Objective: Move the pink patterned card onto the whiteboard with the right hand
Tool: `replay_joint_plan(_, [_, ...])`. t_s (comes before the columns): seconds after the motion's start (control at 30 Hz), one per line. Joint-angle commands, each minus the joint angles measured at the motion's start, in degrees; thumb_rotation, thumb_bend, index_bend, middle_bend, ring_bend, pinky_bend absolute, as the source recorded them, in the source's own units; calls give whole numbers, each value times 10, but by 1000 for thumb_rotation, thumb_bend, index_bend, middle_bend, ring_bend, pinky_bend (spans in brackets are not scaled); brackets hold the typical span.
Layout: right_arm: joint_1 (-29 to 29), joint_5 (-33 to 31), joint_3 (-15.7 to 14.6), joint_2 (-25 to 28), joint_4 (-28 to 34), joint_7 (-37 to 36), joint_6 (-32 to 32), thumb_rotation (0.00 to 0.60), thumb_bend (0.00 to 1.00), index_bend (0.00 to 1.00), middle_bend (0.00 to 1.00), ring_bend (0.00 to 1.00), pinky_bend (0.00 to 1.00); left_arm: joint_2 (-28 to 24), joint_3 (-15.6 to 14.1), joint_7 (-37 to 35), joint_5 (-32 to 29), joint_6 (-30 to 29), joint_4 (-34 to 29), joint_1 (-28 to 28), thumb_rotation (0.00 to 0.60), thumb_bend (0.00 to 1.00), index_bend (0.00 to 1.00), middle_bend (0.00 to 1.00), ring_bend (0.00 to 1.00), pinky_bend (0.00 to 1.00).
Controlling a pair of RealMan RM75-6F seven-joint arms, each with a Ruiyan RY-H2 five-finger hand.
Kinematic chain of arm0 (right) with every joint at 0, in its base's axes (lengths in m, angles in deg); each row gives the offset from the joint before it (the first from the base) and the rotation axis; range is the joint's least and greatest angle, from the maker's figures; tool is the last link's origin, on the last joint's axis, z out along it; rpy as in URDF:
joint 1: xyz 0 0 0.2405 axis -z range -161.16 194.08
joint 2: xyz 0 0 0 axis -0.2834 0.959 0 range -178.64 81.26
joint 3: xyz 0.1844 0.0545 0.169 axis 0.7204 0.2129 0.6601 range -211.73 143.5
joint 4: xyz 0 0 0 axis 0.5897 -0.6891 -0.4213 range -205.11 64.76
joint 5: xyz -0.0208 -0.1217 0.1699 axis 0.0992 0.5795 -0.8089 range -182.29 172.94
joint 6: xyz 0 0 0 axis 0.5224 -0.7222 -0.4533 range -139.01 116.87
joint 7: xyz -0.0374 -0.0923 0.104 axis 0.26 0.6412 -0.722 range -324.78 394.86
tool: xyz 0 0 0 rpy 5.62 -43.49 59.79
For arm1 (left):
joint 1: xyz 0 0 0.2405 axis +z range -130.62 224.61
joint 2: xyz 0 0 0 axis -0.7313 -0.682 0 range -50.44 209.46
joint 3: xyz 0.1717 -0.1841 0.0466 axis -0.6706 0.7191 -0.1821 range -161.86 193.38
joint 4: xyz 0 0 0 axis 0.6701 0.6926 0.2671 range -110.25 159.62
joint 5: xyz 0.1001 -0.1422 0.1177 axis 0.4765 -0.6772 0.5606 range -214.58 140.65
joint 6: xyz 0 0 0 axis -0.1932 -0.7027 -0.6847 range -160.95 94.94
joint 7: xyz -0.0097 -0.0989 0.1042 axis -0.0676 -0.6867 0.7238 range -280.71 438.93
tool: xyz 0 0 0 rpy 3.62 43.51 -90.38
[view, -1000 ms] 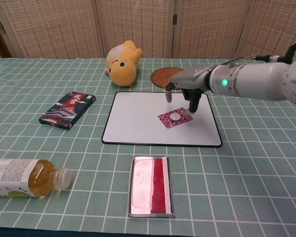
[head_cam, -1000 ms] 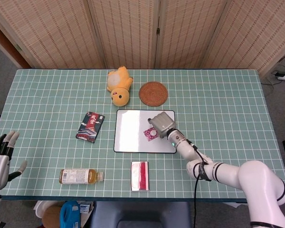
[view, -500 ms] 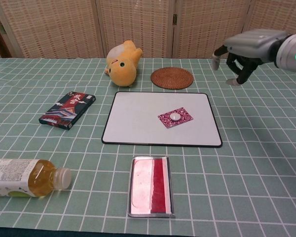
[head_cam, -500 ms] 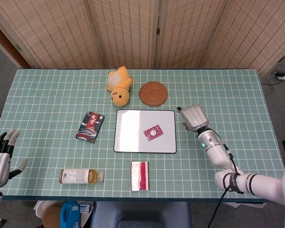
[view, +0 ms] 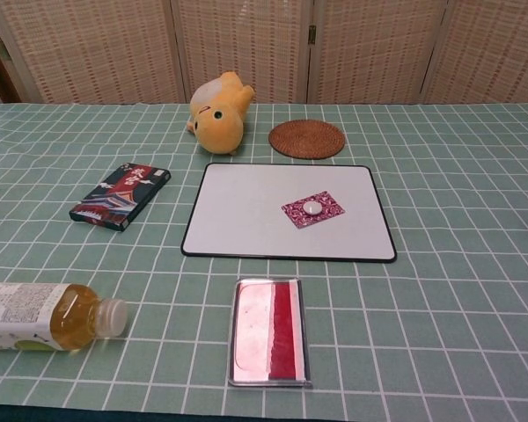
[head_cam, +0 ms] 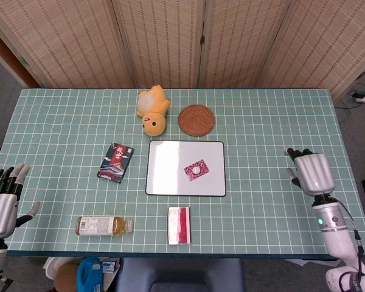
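The pink patterned card (head_cam: 195, 170) (view: 312, 209), with a small white disc at its middle, lies flat on the right half of the whiteboard (head_cam: 170, 176) (view: 246, 215). My right hand (head_cam: 310, 171) is far off to the right near the table's right edge, holding nothing; its fingers look loosely curled. My left hand (head_cam: 4, 198) hangs at the table's front left corner, fingers apart and empty. Neither hand shows in the chest view.
A yellow plush toy (head_cam: 152, 110) and a woven coaster (head_cam: 196, 120) lie behind the whiteboard. A dark patterned box (head_cam: 115, 162) sits to its left, a tea bottle (head_cam: 103, 225) lies at the front left, and a red-and-white tin (head_cam: 179, 224) lies in front of the board.
My right hand let go of the pink card on the whiteboard, then drew away to the right and back towards the table's edge. The card stays where it was laid.
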Motion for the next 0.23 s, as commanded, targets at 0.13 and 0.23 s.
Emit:
replay_joint_plan(0.13, [99, 47, -40, 34, 30, -21, -71, 600, 318, 380, 558, 502, 737, 2, 0, 14, -4, 1, -7, -1, 600, 281, 48, 66, 70, 55])
replay_joint_plan(0.23, [124, 54, -44, 35, 34, -28, -83, 600, 318, 381, 558, 502, 737, 2, -1, 20, -4, 3, -12, -2, 600, 281, 48, 66, 70, 55])
